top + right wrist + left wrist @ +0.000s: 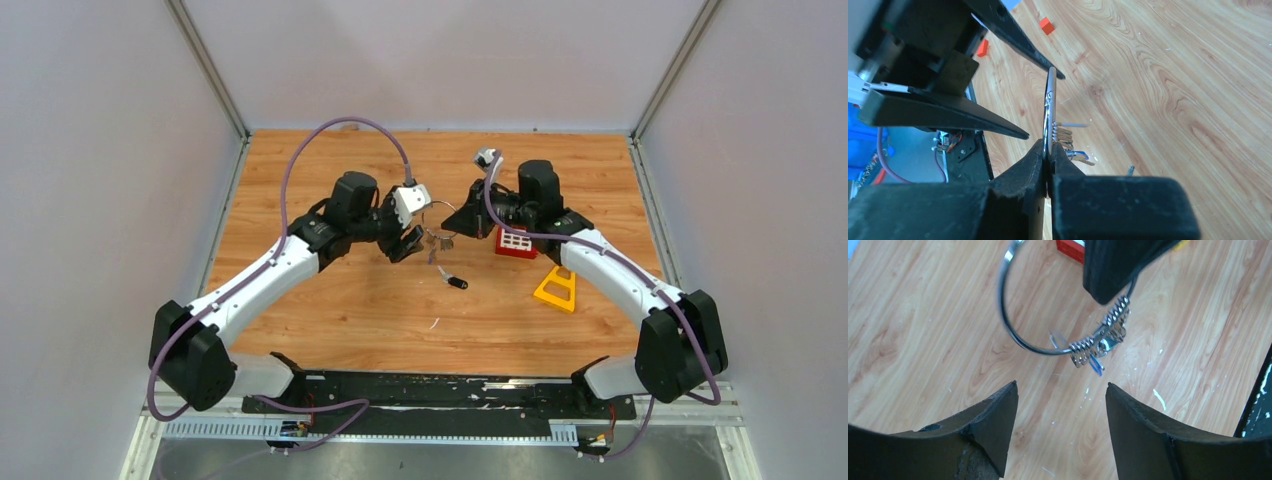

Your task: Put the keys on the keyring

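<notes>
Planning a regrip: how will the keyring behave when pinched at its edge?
The keyring is likely stiff: its wire holds a round arc. Its dangling keys probably swing. Pinched edge-on in the right gripper, smooth wire may pivot.

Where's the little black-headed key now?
Top view: the key lies on the table near the centre, nearer the arms' bases than the keyring pinched in the right gripper.

Pale grey walls enclose a wooden tabletop.

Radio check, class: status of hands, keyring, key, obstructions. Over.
Copy: right hand shut on keyring. Open left hand beside it. Loose key on table, not on ring. Nearby red block not obstructing.
</notes>
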